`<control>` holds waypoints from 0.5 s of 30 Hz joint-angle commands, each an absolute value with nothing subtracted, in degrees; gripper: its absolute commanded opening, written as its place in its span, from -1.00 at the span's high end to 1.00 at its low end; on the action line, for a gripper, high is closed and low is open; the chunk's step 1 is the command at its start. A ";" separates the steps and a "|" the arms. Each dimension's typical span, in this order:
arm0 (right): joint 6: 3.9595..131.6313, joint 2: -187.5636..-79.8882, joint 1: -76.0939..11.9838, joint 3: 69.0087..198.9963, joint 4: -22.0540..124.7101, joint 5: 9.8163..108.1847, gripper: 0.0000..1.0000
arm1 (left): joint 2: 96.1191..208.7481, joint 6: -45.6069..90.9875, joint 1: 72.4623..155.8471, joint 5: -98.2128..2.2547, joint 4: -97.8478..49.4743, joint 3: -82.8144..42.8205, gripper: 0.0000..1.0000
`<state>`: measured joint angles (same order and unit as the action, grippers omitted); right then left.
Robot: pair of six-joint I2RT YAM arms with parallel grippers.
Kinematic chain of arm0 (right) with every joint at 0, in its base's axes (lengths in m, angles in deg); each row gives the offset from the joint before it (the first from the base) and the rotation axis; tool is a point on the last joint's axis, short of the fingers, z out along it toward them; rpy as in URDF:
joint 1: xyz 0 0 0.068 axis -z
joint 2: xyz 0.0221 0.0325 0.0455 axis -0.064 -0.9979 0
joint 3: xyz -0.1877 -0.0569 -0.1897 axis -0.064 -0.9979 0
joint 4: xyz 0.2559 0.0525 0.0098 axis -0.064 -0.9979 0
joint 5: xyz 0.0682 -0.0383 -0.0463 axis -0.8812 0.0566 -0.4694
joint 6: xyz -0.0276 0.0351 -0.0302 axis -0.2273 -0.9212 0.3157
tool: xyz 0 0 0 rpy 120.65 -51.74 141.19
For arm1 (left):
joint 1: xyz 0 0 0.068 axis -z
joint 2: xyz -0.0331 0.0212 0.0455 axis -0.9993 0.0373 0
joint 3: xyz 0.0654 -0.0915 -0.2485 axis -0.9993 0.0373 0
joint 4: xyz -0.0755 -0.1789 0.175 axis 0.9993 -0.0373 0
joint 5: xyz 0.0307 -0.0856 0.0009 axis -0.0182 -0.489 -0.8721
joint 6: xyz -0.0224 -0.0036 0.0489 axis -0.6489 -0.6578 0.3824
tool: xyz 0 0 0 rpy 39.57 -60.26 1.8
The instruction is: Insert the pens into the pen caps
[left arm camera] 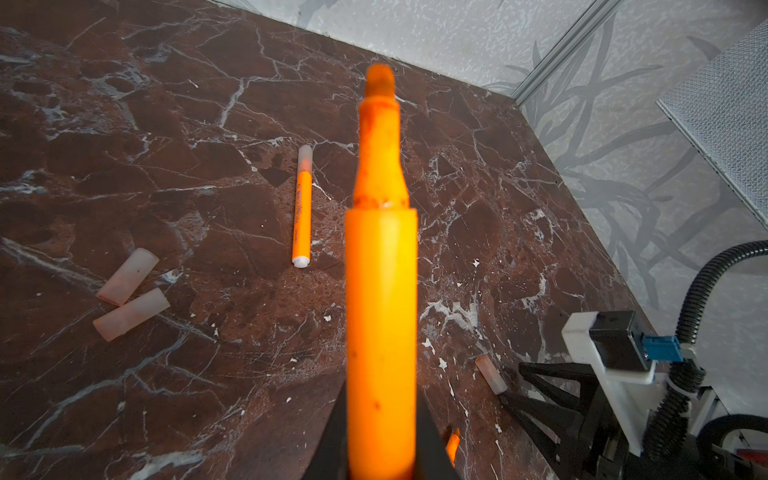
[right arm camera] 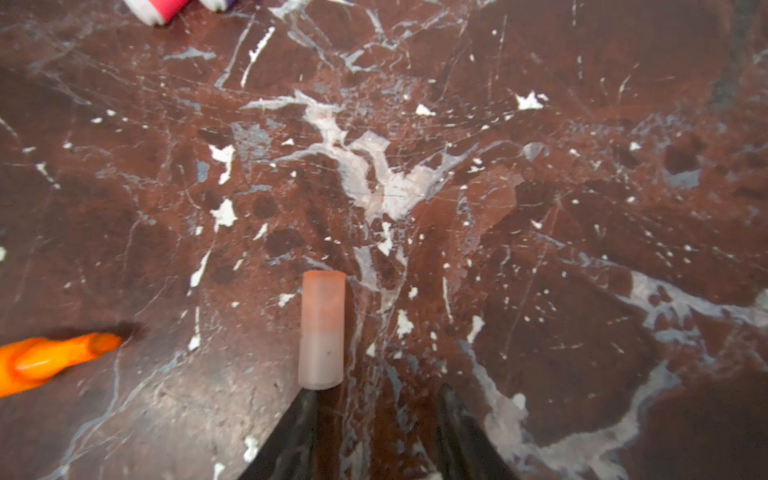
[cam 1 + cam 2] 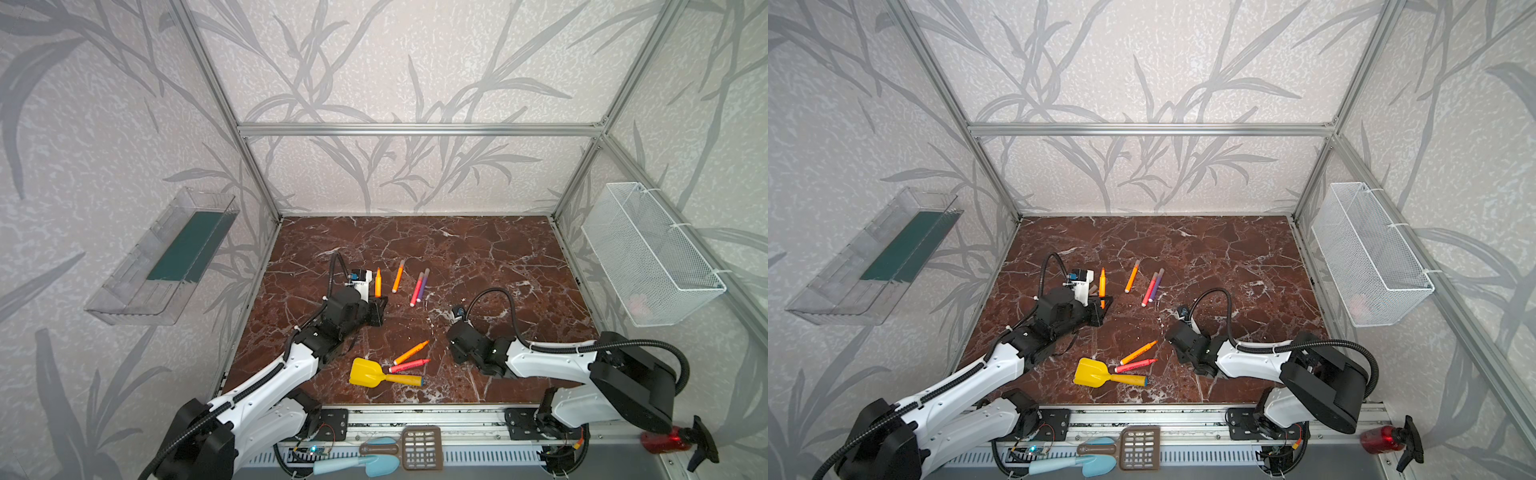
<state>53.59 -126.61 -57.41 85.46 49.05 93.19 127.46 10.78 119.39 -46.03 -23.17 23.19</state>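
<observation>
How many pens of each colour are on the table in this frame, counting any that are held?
orange pens: 3
pink-red pens: 2
purple pen: 1
Total: 6

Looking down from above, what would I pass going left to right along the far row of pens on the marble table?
First the held orange pen, in the left gripper → capped orange pen → pink-red pen → purple pen, those last two side by side.
</observation>
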 commanded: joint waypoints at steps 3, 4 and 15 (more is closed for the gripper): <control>52.83 -128.36 -52.53 83.81 52.45 91.97 0.12 | 127.27 10.71 119.66 -45.99 -21.38 22.30 1.00; 53.17 -129.10 -51.67 84.10 53.28 90.93 0.13 | 127.46 10.65 119.63 -45.99 -21.29 22.24 1.00; 55.44 -139.46 -48.19 91.64 57.77 86.24 0.20 | 128.12 11.25 119.72 -45.68 -20.92 22.10 1.00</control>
